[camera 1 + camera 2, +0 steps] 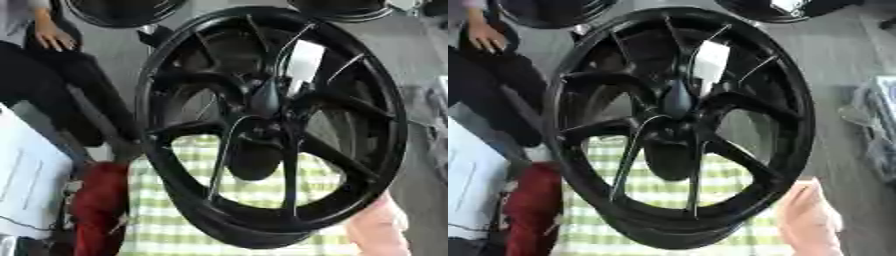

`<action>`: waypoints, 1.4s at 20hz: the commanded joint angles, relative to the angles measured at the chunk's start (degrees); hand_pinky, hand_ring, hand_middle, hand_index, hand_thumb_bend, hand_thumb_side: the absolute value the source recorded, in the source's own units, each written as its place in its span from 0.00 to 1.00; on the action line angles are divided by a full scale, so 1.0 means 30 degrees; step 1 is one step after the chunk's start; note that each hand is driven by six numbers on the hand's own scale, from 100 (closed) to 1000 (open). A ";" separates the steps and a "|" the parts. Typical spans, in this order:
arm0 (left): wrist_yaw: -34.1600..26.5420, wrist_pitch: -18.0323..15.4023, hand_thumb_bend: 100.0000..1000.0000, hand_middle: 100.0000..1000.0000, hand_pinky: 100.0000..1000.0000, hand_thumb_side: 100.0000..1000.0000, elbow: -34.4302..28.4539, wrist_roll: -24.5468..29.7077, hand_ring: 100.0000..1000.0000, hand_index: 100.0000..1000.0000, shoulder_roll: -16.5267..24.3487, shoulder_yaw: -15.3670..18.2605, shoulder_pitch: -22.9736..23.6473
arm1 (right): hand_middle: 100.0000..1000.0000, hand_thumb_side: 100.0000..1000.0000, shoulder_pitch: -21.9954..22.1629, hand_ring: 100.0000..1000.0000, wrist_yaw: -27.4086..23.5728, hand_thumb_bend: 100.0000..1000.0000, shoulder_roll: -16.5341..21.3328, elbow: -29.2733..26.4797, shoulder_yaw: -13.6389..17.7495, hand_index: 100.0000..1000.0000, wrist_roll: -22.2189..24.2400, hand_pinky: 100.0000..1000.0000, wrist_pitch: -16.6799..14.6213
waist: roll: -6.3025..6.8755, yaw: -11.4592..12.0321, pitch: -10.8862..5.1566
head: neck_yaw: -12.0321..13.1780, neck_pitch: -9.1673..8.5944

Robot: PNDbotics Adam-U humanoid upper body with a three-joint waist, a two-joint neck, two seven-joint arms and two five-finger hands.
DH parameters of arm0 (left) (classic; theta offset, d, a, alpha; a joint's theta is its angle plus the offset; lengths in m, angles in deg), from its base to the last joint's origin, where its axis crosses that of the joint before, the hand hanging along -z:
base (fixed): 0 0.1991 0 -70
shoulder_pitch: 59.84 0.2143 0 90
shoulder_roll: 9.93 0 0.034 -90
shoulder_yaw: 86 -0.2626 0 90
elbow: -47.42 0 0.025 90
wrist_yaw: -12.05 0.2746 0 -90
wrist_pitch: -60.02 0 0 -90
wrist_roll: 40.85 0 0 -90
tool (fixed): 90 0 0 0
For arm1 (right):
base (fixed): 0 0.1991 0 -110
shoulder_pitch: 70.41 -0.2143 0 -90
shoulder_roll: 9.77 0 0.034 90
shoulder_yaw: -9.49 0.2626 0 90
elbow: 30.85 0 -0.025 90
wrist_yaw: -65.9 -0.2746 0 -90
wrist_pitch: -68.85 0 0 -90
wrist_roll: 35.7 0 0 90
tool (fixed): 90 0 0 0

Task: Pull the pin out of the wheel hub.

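In the left eye view one large black wheel [271,125] stands on edge and fills most of the frame, its face turned toward the camera. Its hub [267,112] sits a little above the middle of the frame. A dark tapered piece [265,96] lies at the hub's centre, still seated there. It is too blurred to say for sure that it is the pin. Inside the wheel's barrel, up and to the right of the hub, one white label [304,60] shows between the spokes. Below the hub a dark rounded shape [254,160] shows through the spokes, and what it is cannot be told. The wheel's lower rim rests on a green-and-white checked cloth [166,225]. A red bundle [98,205] lies just beside the cloth on the left, with one white sheet [31,175] further left. Two more black wheels are cut off by the top edge, one at the upper left [122,12] and one at the upper right [341,9]. That makes three wheels in all.

In the right eye view a pale pink shape [811,220] lies against the big wheel's lower right rim. Whether it is a sleeve or a hand cannot be told. Neither of the robot's hands can be made out in either view, so how their fingers stand cannot be told.
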 commanded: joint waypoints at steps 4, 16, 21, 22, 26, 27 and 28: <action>-0.0017 -0.0031 0.34 0.79 0.77 0.55 -0.0325 0.0051 0.71 0.72 0.0550 0.0094 -0.0189 | 0.71 0.19 0.0154 0.77 -0.0325 0.08 0.1072 -0.0801 0.0657 0.82 -0.0114 0.79 0.0064 | 0.0068 -0.0005 -0.0344 | -0.0099 -0.0068; -0.0011 -0.0010 0.34 0.79 0.77 0.55 -0.0276 0.0112 0.71 0.72 0.0657 0.0068 -0.0081 | 0.72 0.23 -0.2044 0.78 0.0712 0.10 -0.0761 0.0609 -0.1656 0.84 0.2984 0.79 0.0760 | -0.0081 -0.0158 -0.0441 | -0.0127 0.0061; 0.0016 -0.0024 0.34 0.79 0.77 0.55 -0.0254 0.0079 0.71 0.72 0.0699 0.0111 0.0003 | 0.73 0.30 -0.3830 0.80 0.1777 0.17 -0.2532 0.1847 -0.2854 0.84 0.4870 0.81 0.0310 | -0.0166 -0.0310 -0.0536 | -0.0016 0.0127; 0.0024 -0.0029 0.34 0.79 0.77 0.55 -0.0255 0.0066 0.71 0.72 0.0711 0.0122 0.0011 | 0.73 0.31 -0.3961 0.80 0.1964 0.18 -0.2687 0.2037 -0.2939 0.84 0.5189 0.81 -0.0022 | -0.0188 -0.0316 -0.0544 | 0.0013 0.0128; 0.0032 -0.0026 0.33 0.79 0.77 0.56 -0.0245 0.0043 0.71 0.72 0.0714 0.0132 0.0055 | 0.73 0.32 -0.4159 0.80 0.2541 0.20 -0.3084 0.2854 -0.3042 0.84 0.5978 0.81 -0.0850 | -0.0234 -0.0326 -0.0536 | 0.0110 0.0120; 0.0028 -0.0027 0.33 0.79 0.77 0.56 -0.0245 0.0044 0.71 0.72 0.0709 0.0131 0.0059 | 0.73 0.31 -0.4242 0.80 0.2667 0.25 -0.3233 0.3002 -0.3101 0.84 0.6147 0.81 -0.0949 | -0.0240 -0.0337 -0.0527 | 0.0112 0.0126; 0.0013 -0.0031 0.33 0.79 0.77 0.56 -0.0246 0.0047 0.71 0.72 0.0703 0.0127 0.0057 | 0.74 0.34 -0.4328 0.80 0.2776 0.24 -0.3370 0.3114 -0.3167 0.84 0.6335 0.81 -0.1085 | -0.0243 -0.0347 -0.0519 | 0.0111 0.0129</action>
